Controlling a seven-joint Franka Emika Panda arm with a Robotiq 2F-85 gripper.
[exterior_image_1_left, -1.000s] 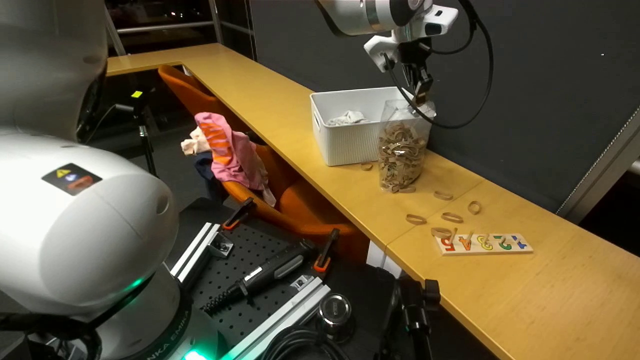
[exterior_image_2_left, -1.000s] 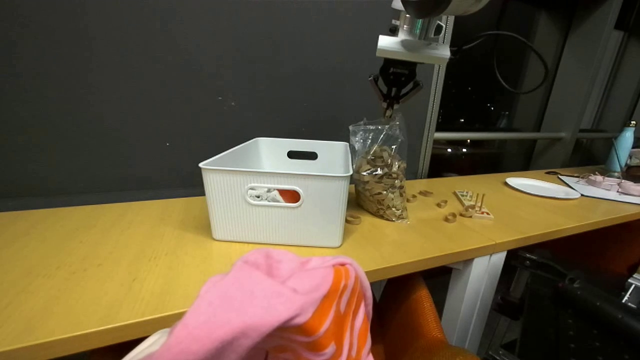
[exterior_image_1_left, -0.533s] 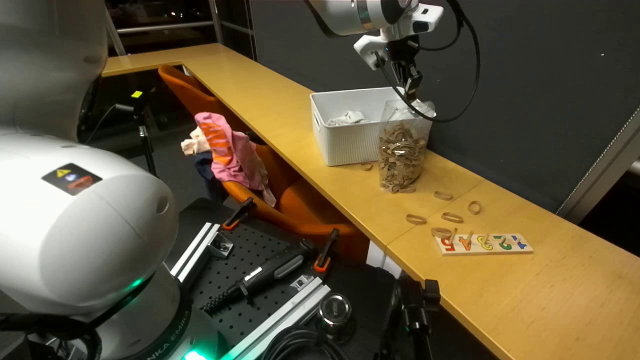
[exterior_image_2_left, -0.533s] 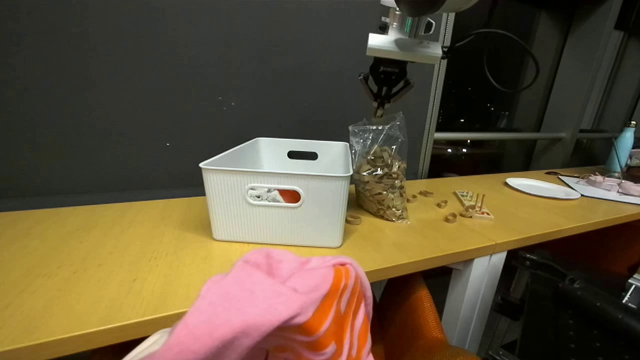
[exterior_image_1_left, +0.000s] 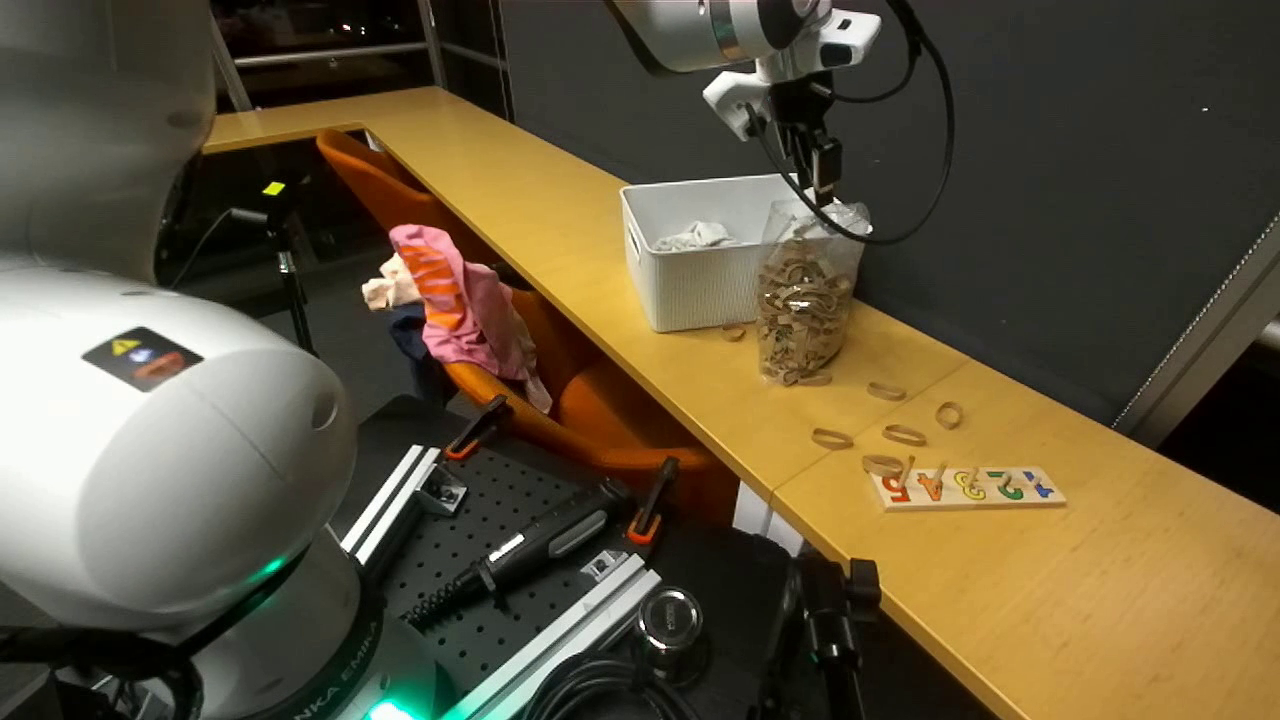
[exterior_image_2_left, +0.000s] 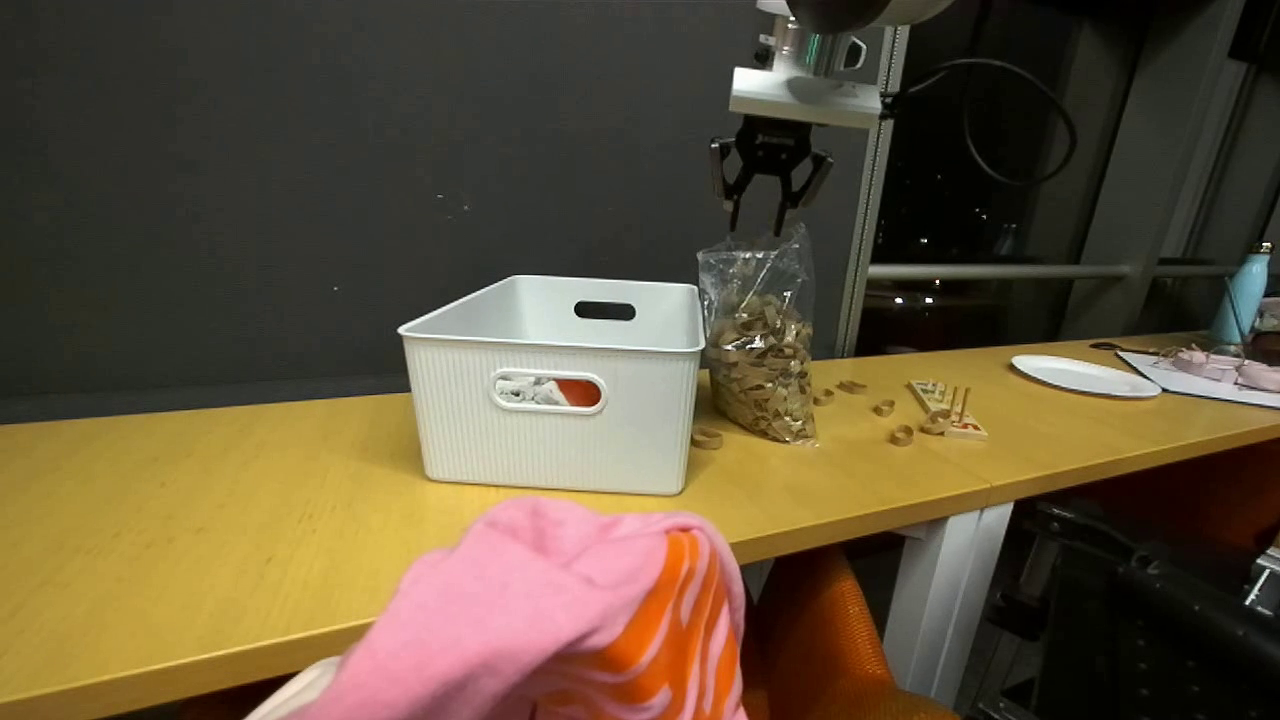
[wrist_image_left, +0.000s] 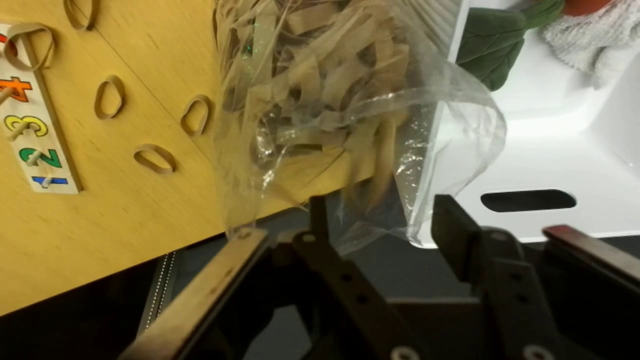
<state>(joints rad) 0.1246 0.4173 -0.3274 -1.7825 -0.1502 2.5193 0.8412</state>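
The gripper (exterior_image_2_left: 757, 230) hung just over the mouth of a clear plastic bag (exterior_image_2_left: 760, 350), its two fingers (wrist_image_left: 455, 240) spread apart and gripping nothing. The bag stood below them on the table (exterior_image_1_left: 1150, 580), just beside a white basket (exterior_image_2_left: 550, 440); whether film and fingertips touched could not be determined. In the wrist view, a blurred tan loop (wrist_image_left: 386, 160) appeared near the mouth, apart from both fingertips; whether it lay inside the film was unclear.

The bag was upright in both exterior views, its long axis near vertical, its filled base on the table and its crumpled mouth directed upward, toward the downward-pointing fingers. The tan loop was elongated, one end directed toward the gap between the fingertips.

Counted: one gripper, one bag, one basket and one number board (exterior_image_1_left: 988, 497) with five numerals. The bands (wrist_image_left: 320, 75) heaped in the bag overlapped too much to count. In an exterior view, four loose bands (exterior_image_1_left: 905, 440) lay on the table between bag and board, a single band (exterior_image_1_left: 733, 332) lay at the basket's foot, and another band (exterior_image_1_left: 883, 468) rested against the board at the numeral 5.
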